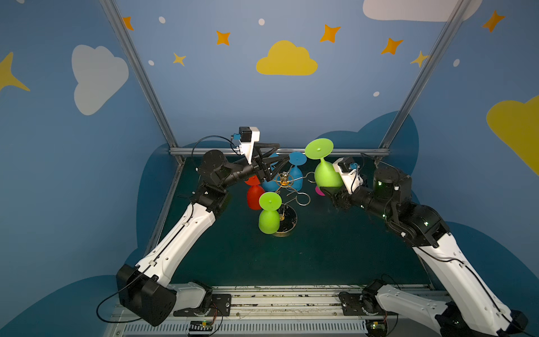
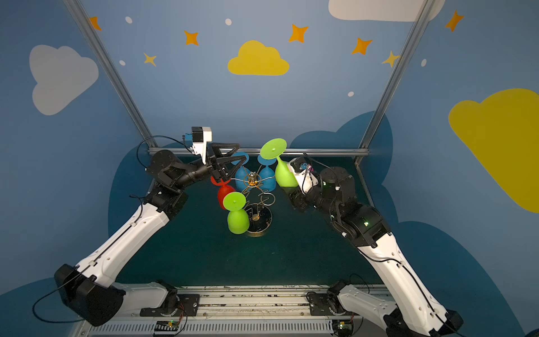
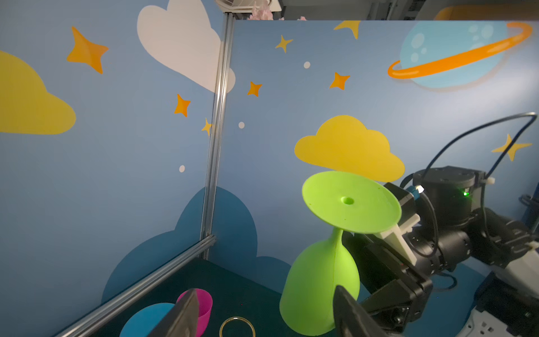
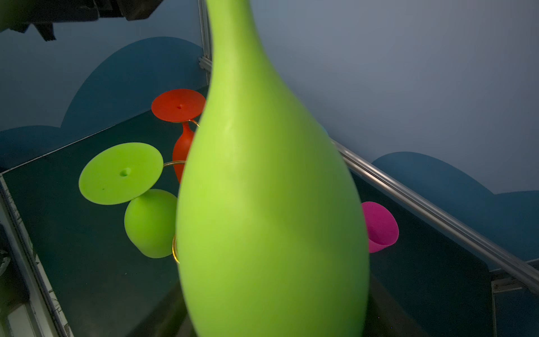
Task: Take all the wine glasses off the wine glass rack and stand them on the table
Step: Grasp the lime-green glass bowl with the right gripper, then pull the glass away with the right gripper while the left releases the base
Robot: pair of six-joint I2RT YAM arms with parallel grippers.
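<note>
The gold wine glass rack [image 1: 284, 181] [image 2: 252, 181] stands mid-table on its round dark base [image 1: 288, 221]. A green wine glass [image 1: 328, 176] [image 2: 284, 176] [image 3: 320, 286] [image 4: 268, 204] hangs upside down in the air to the right of the rack, clear of its arms. My right gripper [image 1: 332, 191] is shut on its bowl, and the bowl hides the fingers in the right wrist view. My left gripper [image 1: 282, 151] [image 2: 242, 151] [image 3: 267, 315] is open above the rack's far left side, with nothing between its fingers.
Still hanging on the rack are a red glass [image 1: 255, 197], a second green glass [image 1: 269, 217] and two blue glasses [image 1: 296, 172] [image 1: 269, 184]. A pink glass [image 4: 379, 227] [image 3: 201, 306] lies on the table by the back rail. An empty rack loop [image 1: 302, 200] faces right.
</note>
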